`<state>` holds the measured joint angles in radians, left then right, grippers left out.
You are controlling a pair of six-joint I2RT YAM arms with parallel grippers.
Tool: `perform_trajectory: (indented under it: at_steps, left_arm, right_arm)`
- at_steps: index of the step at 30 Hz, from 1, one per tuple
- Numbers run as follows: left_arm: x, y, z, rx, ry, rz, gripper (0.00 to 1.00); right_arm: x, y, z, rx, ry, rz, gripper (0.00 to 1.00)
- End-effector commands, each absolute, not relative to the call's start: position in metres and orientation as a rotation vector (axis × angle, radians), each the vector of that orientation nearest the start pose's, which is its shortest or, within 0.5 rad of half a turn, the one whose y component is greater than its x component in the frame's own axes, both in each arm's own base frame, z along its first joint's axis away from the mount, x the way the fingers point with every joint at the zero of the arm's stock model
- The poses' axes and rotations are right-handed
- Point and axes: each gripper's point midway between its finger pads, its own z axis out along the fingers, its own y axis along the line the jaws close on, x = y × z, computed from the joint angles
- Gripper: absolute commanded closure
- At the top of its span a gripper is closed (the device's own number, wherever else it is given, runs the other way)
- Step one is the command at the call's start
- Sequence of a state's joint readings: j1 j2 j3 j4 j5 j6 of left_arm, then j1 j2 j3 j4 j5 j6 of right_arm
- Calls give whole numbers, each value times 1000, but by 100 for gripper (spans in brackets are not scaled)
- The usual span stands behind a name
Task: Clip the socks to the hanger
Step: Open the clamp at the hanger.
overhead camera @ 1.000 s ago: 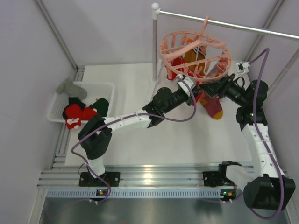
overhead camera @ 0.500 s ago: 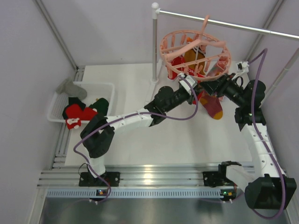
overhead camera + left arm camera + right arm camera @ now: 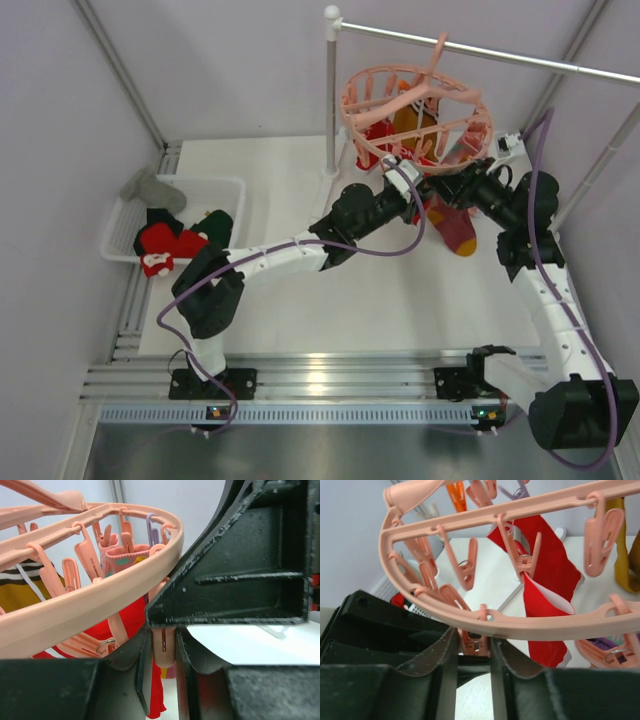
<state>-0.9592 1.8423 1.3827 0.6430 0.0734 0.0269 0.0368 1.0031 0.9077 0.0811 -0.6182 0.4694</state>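
Note:
The salmon-pink hanger point(image 3: 415, 108) hangs by its hook from the rail. Red and mustard socks hang from its clips, and a mustard-and-maroon sock point(image 3: 455, 228) dangles below its front rim. My left gripper point(image 3: 408, 190) is at the ring's front left. In the left wrist view it point(image 3: 162, 640) is shut on a pink clip point(image 3: 164, 654) under the ring point(image 3: 90, 605), with a red sock point(image 3: 132, 625) behind. My right gripper point(image 3: 462, 188) is at the front right. In the right wrist view it point(image 3: 472, 639) is shut on the same clip point(image 3: 476, 646) under the ring point(image 3: 530, 625).
A white mesh basket point(image 3: 232, 186) at the left holds red, dark green and grey socks point(image 3: 165, 245). The grey rail point(image 3: 520, 58) and its pole point(image 3: 331, 95) stand behind the hanger. Purple cables loop off both arms.
My right arm has shifted slightly left. My left gripper has barely moved. The hanger has barely moved.

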Motion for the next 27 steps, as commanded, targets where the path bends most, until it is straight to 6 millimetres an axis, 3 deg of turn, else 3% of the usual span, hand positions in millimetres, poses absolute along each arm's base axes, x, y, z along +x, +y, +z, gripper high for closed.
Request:
perform_trajectory:
  at_steps: [1,4,7,9,10,13,14,15,16,17,18,21,22,24,25,27]
  left_arm:
    - [310,-502,337,761,1186,-884,100]
    - [307,-501,335,768,1195,-884,98]
    - [303,-494,334,777,1199,-875,79]
    - [299,-487,330,798,1208,-863,63]
    - [294,-480,340,803,1198,-866,59]
    - [278,-458,355,829,1195,-897,49]
    - [273,-452,345,856,1252,-914,46]
    - [264,-440,365,862,1236,-932,43]
    - [260,-431,369,895,1242,-952,41]
    - [256,-422,358,941,1319,-955,40]
    - [250,-407,371,926,1335,-982,40]
    - [254,-360,363,936,1501,-1018,36]
    - [272,-334,361,899,1547,-997,34]
    - [272,-299,354,888,1648,-982,34]
    - [293,-267,352,807,1696,-928,33]
    - [291,-229,343,797,1769,-914,34]
  right_arm:
    - [326,131,358,-183,1561,841,79]
    - [324,132,360,-173,1557,856,90]
    - [323,133,363,-159,1551,878,100]
    - [323,134,363,-153,1551,889,100]
    - [323,134,363,-151,1552,891,100]
    - [323,134,365,-152,1553,893,100]
    - [323,133,366,-154,1550,891,100]
    - [324,133,365,-151,1554,889,100]
    - [324,132,364,-147,1556,887,100]
    - [325,132,362,-146,1565,886,100]
    - [327,129,362,-132,1567,877,100]
    - [332,124,356,-112,1587,860,100]
    - [332,123,355,-109,1592,859,100]
    - [334,121,349,-107,1609,845,100]
    - [335,119,347,-103,1614,840,100]
    - [335,118,345,-107,1618,835,100]
